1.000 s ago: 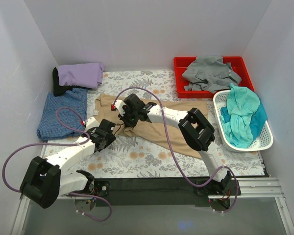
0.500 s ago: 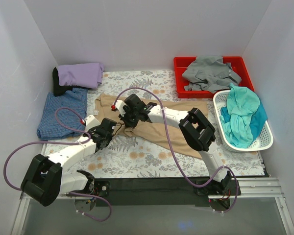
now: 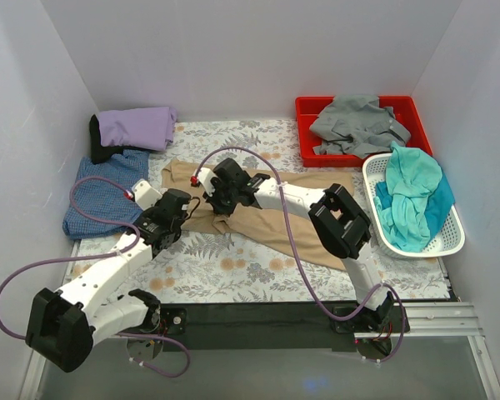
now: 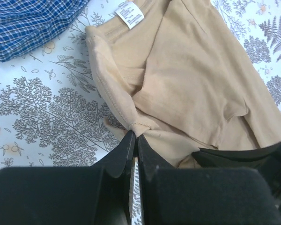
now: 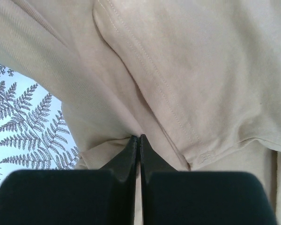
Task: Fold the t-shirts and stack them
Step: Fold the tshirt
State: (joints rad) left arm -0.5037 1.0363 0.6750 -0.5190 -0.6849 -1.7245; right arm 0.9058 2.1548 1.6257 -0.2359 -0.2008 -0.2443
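Low in the left wrist view, the left gripper [image 4: 136, 137] pinches a stitched edge of the tan t-shirt [image 4: 187, 79]. Beyond it, the right gripper [image 5: 138, 138] clamps another fold. The shirt lies rumpled at the centre of the overhead frame, so this looks like spreading. Next, release the two grips.

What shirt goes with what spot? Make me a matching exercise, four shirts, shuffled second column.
Shirts
1. grey shirt
2. teal shirt
3. lavender shirt
4. tan shirt

Places
A. in the white basket
B. mid-table, pinched by the left gripper and the right gripper
C. in the red bin
D. folded, at the far-left corner

Pairs: 1-C, 2-A, 3-D, 4-B
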